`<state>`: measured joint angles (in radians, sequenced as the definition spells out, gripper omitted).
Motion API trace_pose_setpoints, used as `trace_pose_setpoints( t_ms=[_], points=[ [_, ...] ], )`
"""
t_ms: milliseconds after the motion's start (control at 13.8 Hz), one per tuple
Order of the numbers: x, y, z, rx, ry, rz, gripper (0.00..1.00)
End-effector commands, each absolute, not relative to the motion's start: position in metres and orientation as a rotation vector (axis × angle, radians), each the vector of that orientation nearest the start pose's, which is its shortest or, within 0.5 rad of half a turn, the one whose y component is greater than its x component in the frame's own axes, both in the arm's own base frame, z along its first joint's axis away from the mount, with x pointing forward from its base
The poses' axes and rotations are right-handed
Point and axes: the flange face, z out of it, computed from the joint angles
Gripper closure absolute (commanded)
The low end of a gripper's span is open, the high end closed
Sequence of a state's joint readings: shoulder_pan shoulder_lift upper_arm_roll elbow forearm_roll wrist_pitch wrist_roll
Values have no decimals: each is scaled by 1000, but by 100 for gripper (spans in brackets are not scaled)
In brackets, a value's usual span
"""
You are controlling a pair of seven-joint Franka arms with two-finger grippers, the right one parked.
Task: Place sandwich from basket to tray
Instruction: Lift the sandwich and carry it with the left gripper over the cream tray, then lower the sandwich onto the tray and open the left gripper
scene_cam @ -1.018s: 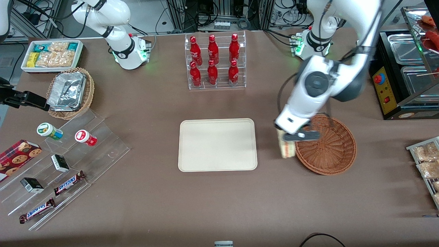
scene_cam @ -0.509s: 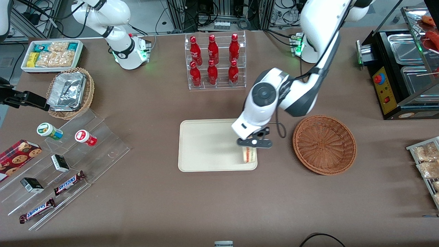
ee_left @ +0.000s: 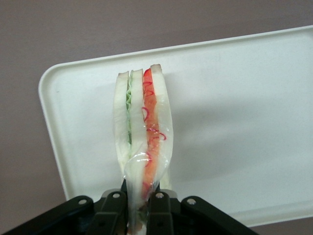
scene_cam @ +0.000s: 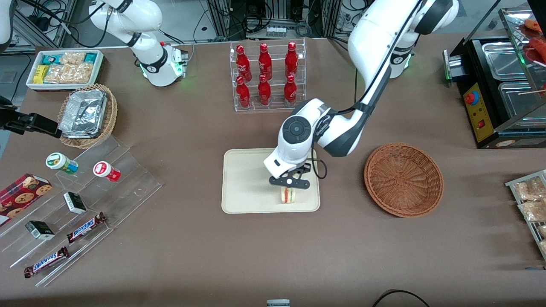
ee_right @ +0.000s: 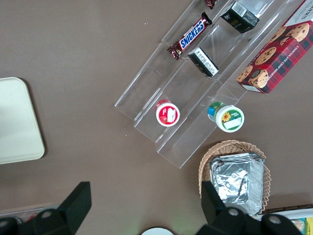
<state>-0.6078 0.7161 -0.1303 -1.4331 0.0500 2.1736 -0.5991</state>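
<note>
My gripper hangs low, wrist tipped down toward six o'clock (fingers pinched close together), forearm reaching from two o'clock.

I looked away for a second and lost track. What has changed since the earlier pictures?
The gripper, shut on the sandwich, carried it from beside the basket to above the tray, toward the parked arm's end. Basket and tray stayed put.
</note>
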Motion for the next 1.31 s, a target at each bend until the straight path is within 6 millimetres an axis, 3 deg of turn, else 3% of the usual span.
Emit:
trace_pose_setpoints(
  t_ms=[0,218,291,364,582,873,1091,1236],
  points=[
    [559,-483,256,-3201,180,-41,100],
    [557,-484,250,-3194,190,-33,100],
    [558,-483,250,-3196,184,-32,60],
    [557,-483,249,-3191,192,-31,1],
    [558,-484,260,-3195,183,-44,0],
    [564,-472,295,-3177,159,-45,0],
    [590,-439,322,-3183,93,-96,0],
    [612,-397,330,-3167,59,-60,0]
  ],
)
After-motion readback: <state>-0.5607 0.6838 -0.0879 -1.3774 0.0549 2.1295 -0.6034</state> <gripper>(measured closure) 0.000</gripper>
